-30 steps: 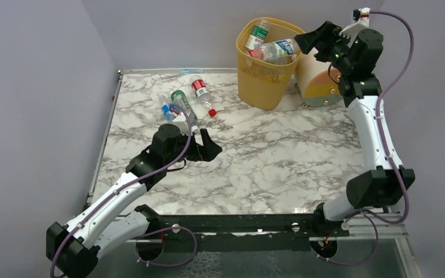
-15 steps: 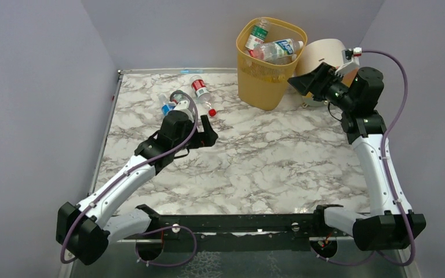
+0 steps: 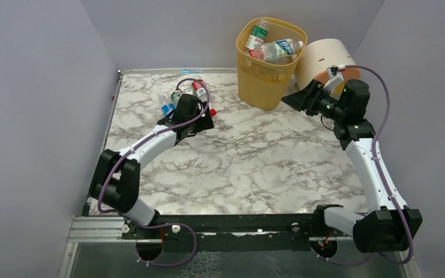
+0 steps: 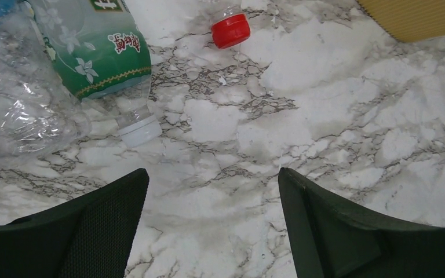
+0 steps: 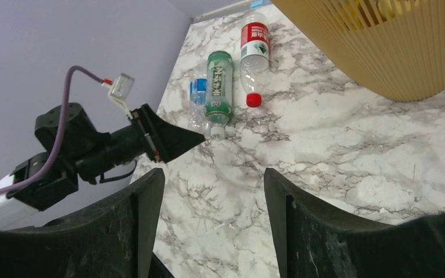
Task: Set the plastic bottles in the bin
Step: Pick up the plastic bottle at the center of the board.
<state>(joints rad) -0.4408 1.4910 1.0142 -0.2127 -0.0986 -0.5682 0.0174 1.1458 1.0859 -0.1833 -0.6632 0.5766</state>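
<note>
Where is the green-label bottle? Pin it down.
Right wrist view: the green-label bottle lies far left on the table, between the blue-label bottle and the red-label bottle, its white cap just ahead of the left tool.

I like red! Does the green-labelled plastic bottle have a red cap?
No, the green-labelled clear plastic bottle wears a white cap.

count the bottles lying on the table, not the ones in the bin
3, lying side by side left of the bin: a red-labelled bottle nearest it, a green-labelled bottle in the middle, a blue-labelled bottle farthest, partly hidden.
</note>
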